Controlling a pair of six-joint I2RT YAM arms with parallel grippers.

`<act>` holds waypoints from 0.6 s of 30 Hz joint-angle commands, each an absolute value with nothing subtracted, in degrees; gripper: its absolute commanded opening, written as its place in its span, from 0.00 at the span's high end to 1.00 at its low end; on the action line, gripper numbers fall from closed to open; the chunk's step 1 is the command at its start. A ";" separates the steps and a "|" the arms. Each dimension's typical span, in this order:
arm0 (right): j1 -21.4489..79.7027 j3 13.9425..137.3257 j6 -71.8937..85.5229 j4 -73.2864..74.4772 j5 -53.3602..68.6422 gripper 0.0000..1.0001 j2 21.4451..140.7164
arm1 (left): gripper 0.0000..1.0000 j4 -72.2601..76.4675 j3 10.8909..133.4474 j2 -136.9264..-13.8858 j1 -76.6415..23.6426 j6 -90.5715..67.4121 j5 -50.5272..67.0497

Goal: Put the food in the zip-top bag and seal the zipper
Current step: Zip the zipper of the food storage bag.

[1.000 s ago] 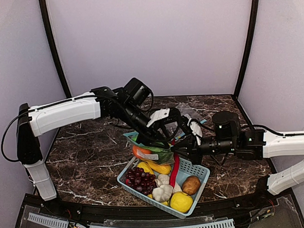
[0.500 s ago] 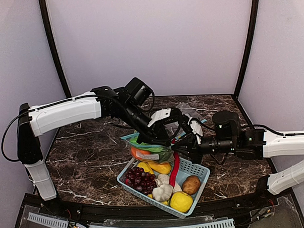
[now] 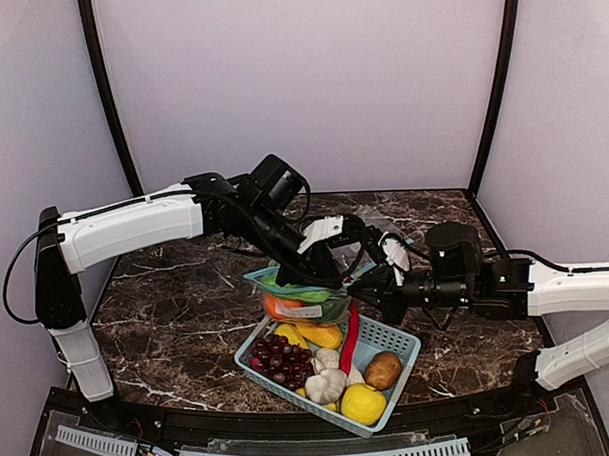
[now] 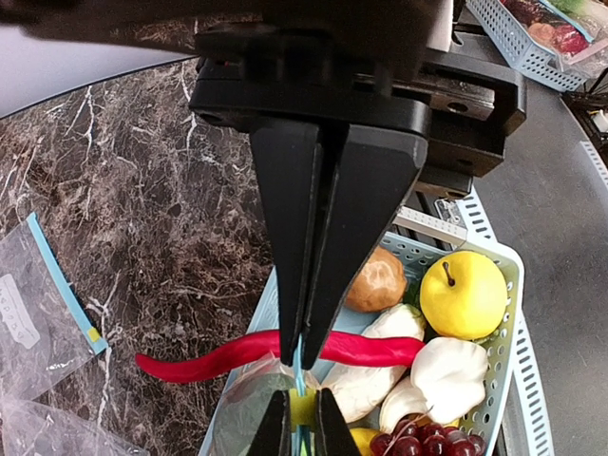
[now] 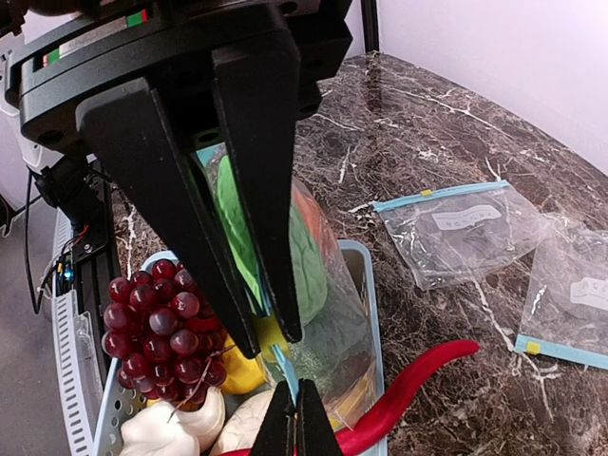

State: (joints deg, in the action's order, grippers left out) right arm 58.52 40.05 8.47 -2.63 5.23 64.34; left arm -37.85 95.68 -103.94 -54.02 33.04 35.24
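Loading done: round orange (image 3: 279, 306), light green bumpy gourd (image 5: 309, 261) and dark green avocado (image 5: 328, 347) inside small clear zip-top bag (image 3: 307, 298), held over pale blue mesh basket (image 3: 393, 337), frame centre. Left gripper (image 4: 296, 353) and right gripper (image 5: 273, 344) both pinch light blue zipper strip (image 5: 282, 366). Remaining: seal; closure extent unclear.

Basket (image 3: 409, 342): table centre, toward 6 o'clock.
Inside: grapes (image 3: 279, 359) at 9 o'clock, garlic (image 3: 325, 385) at 6, apple (image 3: 363, 403) at 5, potato (image 3: 382, 368) at 3.
Chili (image 3: 349, 334): across the 12 o'clock rim.
Zip-top bag (image 3: 305, 300): over the 11 o'clock corner, holding orange (image 3: 280, 307), gourd (image 5: 294, 256) and avocado (image 5: 332, 347).
Spare bags (image 5: 456, 223): on the table at 1 o'clock.
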 commanded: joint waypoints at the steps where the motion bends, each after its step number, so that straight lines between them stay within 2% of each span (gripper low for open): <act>1: 57.80 39.42 9.89 -1.71 0.18 1.00 62.43 | 0.99 -43.54 95.81 -102.85 -54.48 33.70 33.35; 18: 57.83 38.54 10.18 3.10 -5.46 1.00 59.14 | 0.99 -45.01 93.71 -100.50 -53.89 34.39 28.15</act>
